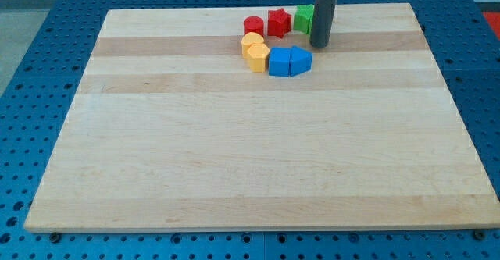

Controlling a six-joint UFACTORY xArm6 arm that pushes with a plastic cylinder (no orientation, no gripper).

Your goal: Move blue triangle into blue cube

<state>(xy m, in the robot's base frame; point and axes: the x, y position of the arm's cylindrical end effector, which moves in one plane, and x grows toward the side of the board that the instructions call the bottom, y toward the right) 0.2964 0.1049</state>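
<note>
The blue cube (279, 61) sits on the wooden board near the view's top centre. The blue triangle (301, 59) lies right against its right side, touching it. My tip (319, 44) stands just above and to the right of the blue triangle, close to it but apart. The rod partly covers a green block (303, 18) behind it.
A red cylinder (253, 26) and a red star-shaped block (279, 22) sit above the blue pair. One yellow block touches the blue cube's left side. The board's top edge (234, 11) is close behind the cluster.
</note>
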